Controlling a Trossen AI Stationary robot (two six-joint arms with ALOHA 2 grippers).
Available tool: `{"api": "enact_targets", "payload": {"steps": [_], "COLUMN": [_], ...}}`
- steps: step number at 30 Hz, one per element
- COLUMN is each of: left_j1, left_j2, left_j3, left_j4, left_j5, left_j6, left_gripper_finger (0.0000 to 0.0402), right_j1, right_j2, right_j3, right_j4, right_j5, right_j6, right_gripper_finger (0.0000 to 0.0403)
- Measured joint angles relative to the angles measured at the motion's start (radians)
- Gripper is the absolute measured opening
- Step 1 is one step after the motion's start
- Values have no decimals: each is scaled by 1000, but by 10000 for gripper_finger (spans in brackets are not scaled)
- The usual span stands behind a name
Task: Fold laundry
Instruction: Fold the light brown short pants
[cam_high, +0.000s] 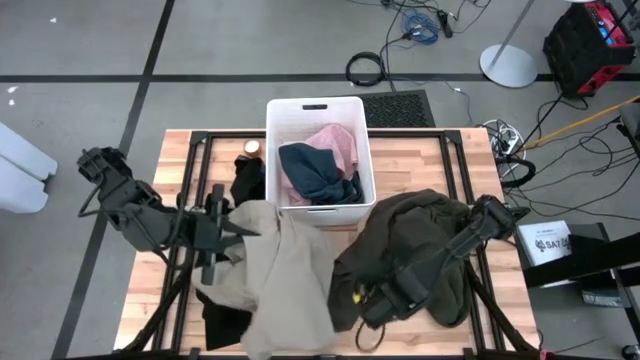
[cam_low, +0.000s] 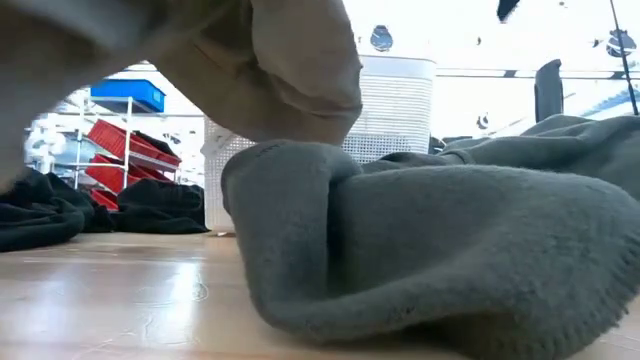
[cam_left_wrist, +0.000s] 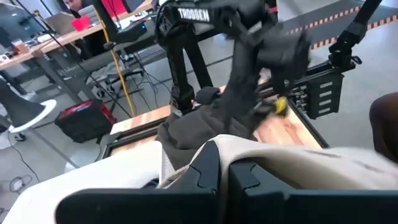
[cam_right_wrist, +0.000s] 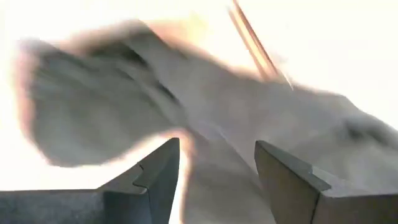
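Note:
My left gripper (cam_high: 238, 228) (cam_left_wrist: 225, 167), over the table's left half, is shut on the beige-tan garment (cam_high: 285, 280). In the low view that garment (cam_low: 300, 70) hangs above the tabletop. The dark olive-grey garment (cam_high: 420, 250) (cam_low: 450, 250) lies heaped on the right half, with my right gripper (cam_high: 375, 303) (cam_right_wrist: 217, 163) above its near left part and nothing between the fingers. Black garments lie near the bin (cam_high: 248, 180) and at the near left (cam_high: 222, 322). A pale pink garment (cam_high: 338, 145) and a navy one (cam_high: 315, 172) sit in the bin. My left gripper pinches the beige-tan garment at its far left edge (cam_left_wrist: 205, 149) between its shut fingers, reaching almost level from the table's left. The cloth drapes away from the fingers toward the near edge. My right gripper, slanting down, is above the dark olive-grey garment (cam_right_wrist: 214, 186) with its fingers parted. That garment lies on the table.
The white plastic bin (cam_high: 318, 108) stands at the far middle of the wooden table (cam_high: 185, 150). A small round object (cam_high: 252, 148) lies left of it. Black frame rails (cam_high: 200, 175) run along the tabletop. Cables and gear lie on the floor beyond the table.

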Motion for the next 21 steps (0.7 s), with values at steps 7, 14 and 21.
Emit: {"api": "enact_targets", "payload": {"steps": [7,14,21], "left_j1": [-9,-42,-48], "left_j2": [-1,9,109], "left_j3": [0,-2,-3], "left_j4": [4,-4,-168], "left_j5": [221,370,367], "left_j6": [0,-4,-155], "left_gripper_finger": [0,5,7], "right_j1": [57,71,14], "right_j2": [0,1,2], "right_j3": [36,-151,-491], "right_j4": [490,634,918], "right_j5": [135,363,141], "right_j6": [-524,-565,-371], "right_gripper_finger": [196,196,196]}}
